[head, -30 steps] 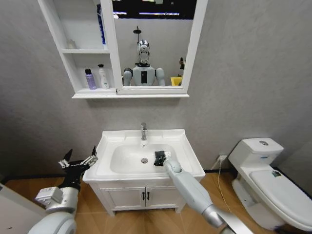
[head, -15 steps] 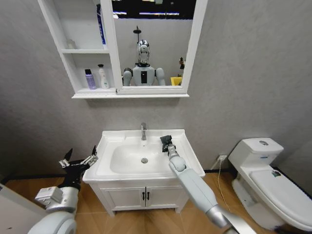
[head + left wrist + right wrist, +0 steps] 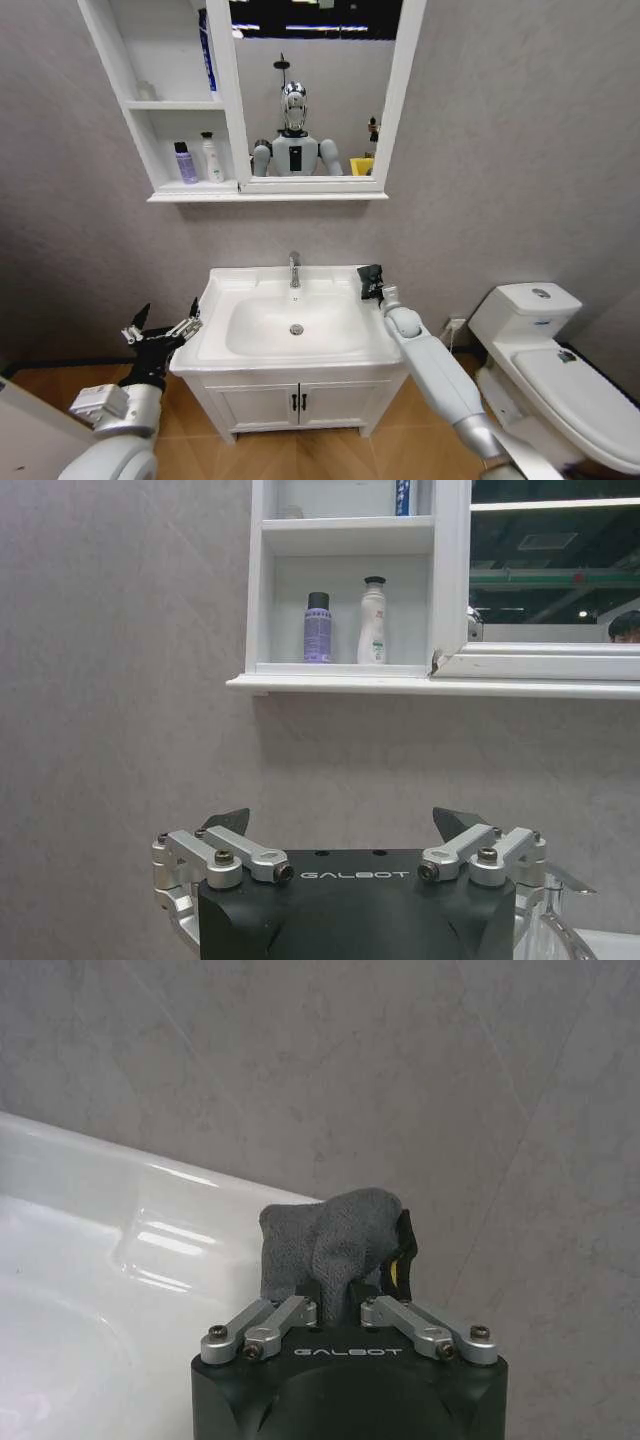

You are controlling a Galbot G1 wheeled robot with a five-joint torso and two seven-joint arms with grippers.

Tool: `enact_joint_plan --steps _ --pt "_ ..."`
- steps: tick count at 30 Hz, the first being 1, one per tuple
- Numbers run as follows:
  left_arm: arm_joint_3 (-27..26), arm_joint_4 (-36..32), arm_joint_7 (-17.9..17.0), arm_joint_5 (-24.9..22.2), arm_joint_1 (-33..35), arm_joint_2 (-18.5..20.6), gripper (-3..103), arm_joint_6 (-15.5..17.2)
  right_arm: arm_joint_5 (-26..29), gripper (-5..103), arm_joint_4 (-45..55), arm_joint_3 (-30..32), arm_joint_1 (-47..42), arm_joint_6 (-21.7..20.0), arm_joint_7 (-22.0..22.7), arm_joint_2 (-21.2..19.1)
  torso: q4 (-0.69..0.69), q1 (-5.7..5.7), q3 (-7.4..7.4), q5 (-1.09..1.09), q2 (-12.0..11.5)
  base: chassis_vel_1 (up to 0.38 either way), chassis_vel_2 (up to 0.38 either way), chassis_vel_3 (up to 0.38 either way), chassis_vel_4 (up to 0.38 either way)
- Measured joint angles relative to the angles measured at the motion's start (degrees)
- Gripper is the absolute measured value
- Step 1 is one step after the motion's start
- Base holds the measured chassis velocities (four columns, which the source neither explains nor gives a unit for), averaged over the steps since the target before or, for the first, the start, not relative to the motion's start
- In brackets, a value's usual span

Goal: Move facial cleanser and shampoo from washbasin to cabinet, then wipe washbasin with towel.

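Observation:
The white washbasin [image 3: 222, 290] with its chrome tap [image 3: 294, 268] stands below the wall cabinet [image 3: 150, 100]. A purple bottle [image 3: 185, 163] and a white bottle [image 3: 211, 158] stand in the cabinet's lower open compartment; I cannot tell which is the facial cleanser and which the shampoo. My right gripper [image 3: 371, 281] is at the washbasin's back right corner, opening on the dark grey towel [image 3: 335, 1235]. Left of the washbasin, above rim height, my left gripper [image 3: 160, 328] hangs open and empty. The left wrist view shows both bottles [image 3: 318, 628] [image 3: 373, 621] above its open fingers [image 3: 222, 825].
A framed mirror [image 3: 310, 90] fills the cabinet's right part. A white toilet [image 3: 545, 360] stands to the right, and a two-door vanity [image 3: 295, 405] carries the washbasin. A blue tube [image 3: 205, 45] stands on the upper shelf. The grey wall is close behind.
My right gripper has carried the towel from the right side of the bowl back and to the right, onto the back right corner. The left arm has stayed still.

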Motion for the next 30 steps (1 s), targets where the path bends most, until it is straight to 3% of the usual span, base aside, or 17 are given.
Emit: enact_joint_plan --steps 2,5,7,11,15,16,17,18,21,23,25,26,29,30 --pt "0.06 -0.27 -0.01 -0.11 0.00 0.23 100 0.04 0.75 28 -1.28 0.36 0.24 1.70 -2.12 -0.12 0.04 0.01 0.00 0.01 0.00 0.000 0.000 0.000 0.000" --pt "-0.03 -0.52 -0.06 -0.23 0.06 0.50 100 0.11 3.09 34 -1.98 0.30 0.54 3.54 -4.25 -0.52 0.04 0.00 -0.01 -0.02 0.00 0.000 0.000 0.000 0.000" --pt "-0.25 -0.85 -0.08 -0.37 0.36 0.60 100 0.13 3.11 50 -4.06 0.08 1.49 6.69 -5.23 0.19 0.02 0.00 0.00 0.00 0.00 0.000 0.000 0.000 0.000" --pt "-0.44 -1.04 -0.08 -0.46 0.61 0.62 100 0.14 2.46 56 -5.06 -0.06 2.35 8.10 -4.81 1.03 0.04 0.00 0.00 -0.01 0.00 0.000 0.000 0.000 0.000" --pt "-0.93 -1.32 -0.08 -0.89 0.70 0.75 100 0.15 2.18 72 -4.86 -0.24 2.82 8.76 -2.63 1.57 0.05 0.01 0.00 -0.01 0.00 0.000 0.000 0.000 0.000" --pt "-1.15 -1.41 -0.08 -1.15 0.70 0.90 100 0.17 1.33 78 -2.74 -0.05 2.44 8.66 -0.32 1.32 0.05 0.01 0.00 -0.01 -0.01 0.000 0.000 0.000 0.000" --pt "-1.34 -1.47 -0.06 -1.48 0.70 1.04 100 0.21 0.87 83 1.36 0.72 1.06 7.62 2.44 0.53 0.06 0.01 0.00 -0.01 0.00 0.000 0.000 0.000 0.000" --pt "-1.34 -1.47 -0.06 -1.48 0.70 1.04 100 0.21 0.87 83 1.36 0.72 1.06 7.62 2.44 0.53 0.06 0.01 0.00 -0.01 0.00 0.000 0.000 0.000 0.000" --pt "-2.05 -1.60 -0.07 -2.45 0.61 1.14 100 0.37 1.43 97 15.98 3.78 -5.29 1.29 9.29 -3.43 0.02 0.01 -0.01 -0.03 0.00 0.000 0.000 0.000 0.000" --pt "-2.13 -1.60 -0.10 -2.60 0.53 1.10 100 0.38 1.48 99 20.99 5.18 -8.22 -0.97 11.48 -4.52 0.01 0.01 -0.02 -0.05 0.00 0.000 0.000 0.000 0.000" --pt "-2.37 -1.55 0.00 -3.01 0.54 0.69 100 0.38 1.16 100 32.91 8.99 -17.61 -5.07 14.90 -5.65 0.00 0.00 -0.01 0.02 0.00 0.000 0.000 0.000 0.000" --pt "-2.37 -1.55 0.00 -3.01 0.54 0.69 100 0.38 1.16 100 32.91 8.99 -17.61 -5.07 14.90 -5.65 0.00 0.00 -0.01 0.02 0.00 0.000 0.000 0.000 0.000" --pt "-2.80 -1.46 0.19 -3.36 0.72 0.39 100 0.29 0.25 100 47.72 13.94 -31.11 -7.63 17.96 -3.84 0.01 -0.01 -0.02 -0.02 0.01 0.000 0.000 0.000 0.000" --pt "-2.80 -1.46 0.19 -3.36 0.72 0.39 100 0.29 0.25 100 47.72 13.94 -31.11 -7.63 17.96 -3.84 0.01 -0.01 -0.02 -0.02 0.01 0.000 0.000 0.000 0.000"
